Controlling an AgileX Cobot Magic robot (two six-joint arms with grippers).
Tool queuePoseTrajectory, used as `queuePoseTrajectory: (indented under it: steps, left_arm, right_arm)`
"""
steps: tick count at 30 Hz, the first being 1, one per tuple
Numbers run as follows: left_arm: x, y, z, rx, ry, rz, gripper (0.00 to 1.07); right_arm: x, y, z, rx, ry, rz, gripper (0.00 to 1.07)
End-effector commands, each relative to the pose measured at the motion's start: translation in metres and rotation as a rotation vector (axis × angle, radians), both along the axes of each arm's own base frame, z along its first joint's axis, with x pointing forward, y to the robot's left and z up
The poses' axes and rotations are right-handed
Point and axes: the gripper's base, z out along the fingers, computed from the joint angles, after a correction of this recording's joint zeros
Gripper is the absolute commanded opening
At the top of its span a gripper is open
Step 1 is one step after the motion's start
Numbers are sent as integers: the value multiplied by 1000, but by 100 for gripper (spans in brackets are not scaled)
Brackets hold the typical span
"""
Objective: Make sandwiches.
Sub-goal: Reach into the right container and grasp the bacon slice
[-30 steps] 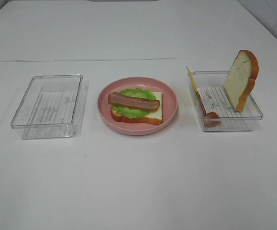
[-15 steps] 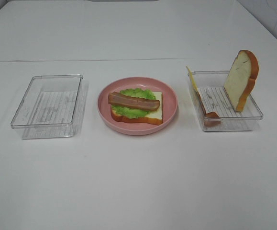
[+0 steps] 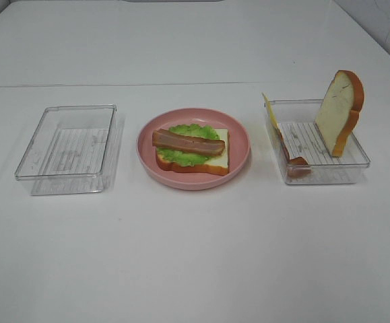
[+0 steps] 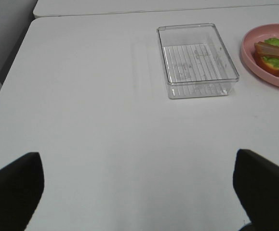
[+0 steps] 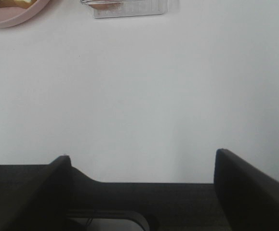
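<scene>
The open sandwich lies on the pink plate (image 3: 239, 144) at the table's middle: a bread slice (image 3: 216, 161), green lettuce (image 3: 184, 157) and a bacon strip (image 3: 188, 142) on top. It also shows in the left wrist view (image 4: 274, 50). In the right clear tray (image 3: 322, 173) a second bread slice (image 3: 339, 111) stands upright, a yellow cheese square (image 3: 269, 111) leans on the left wall, and another bacon strip (image 3: 294, 160) lies by it. My left gripper (image 4: 137, 154) and right gripper (image 5: 141, 155) are open, hold nothing, and are far from the food. Neither shows in the exterior view.
A second clear tray (image 3: 60, 176) stands left of the plate, also in the left wrist view (image 4: 202, 83). The right wrist view shows the plate's rim (image 5: 14, 18), the right tray's end (image 5: 129, 8) and my dark right gripper (image 5: 144, 197).
</scene>
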Motion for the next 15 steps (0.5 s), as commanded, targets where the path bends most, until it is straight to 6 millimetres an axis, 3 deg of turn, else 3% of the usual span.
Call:
queuePoseTrajectory:
  steps: [1, 3, 4, 6, 8, 9, 10, 11, 13, 14, 15]
  left_arm:
    - [-3, -1, -1, -14, -20, 0, 100]
    - [-3, -1, -1, -14, -20, 0, 100]
    - [-3, -1, -1, -14, -20, 0, 100]
    - [-3, -1, -1, -15, -20, -1, 100]
    - [-3, -1, -1, -15, -20, -1, 100]
    - [-3, -1, -1, -15, -20, -1, 100]
    - [-3, -1, -1, -15, -20, -1, 100]
    - [-3, -1, -1, -15, -20, -1, 100]
    - [-3, -1, -1, -15, -20, -1, 100]
    - [-3, -1, -1, -15, -20, -1, 100]
    - [-3, -1, -1, -15, -20, -1, 100]
  right_arm:
    - [46, 3, 22, 25, 86, -40, 78]
    - [55, 3, 25, 31, 99, -54, 78]
    - [76, 4, 32, 49, 113, -91, 81]
    - [88, 4, 34, 56, 129, -111, 84]
    - [120, 6, 32, 59, 198, -133, 93]
    - [120, 6, 32, 59, 198, -133, 93]
    - [138, 7, 30, 60, 228, -135, 95]
    - [138, 7, 30, 60, 228, -135, 95]
    - [165, 10, 28, 80, 251, -135, 95]
    - [165, 10, 28, 80, 251, -135, 95]
    - [183, 13, 25, 97, 261, -124, 95]
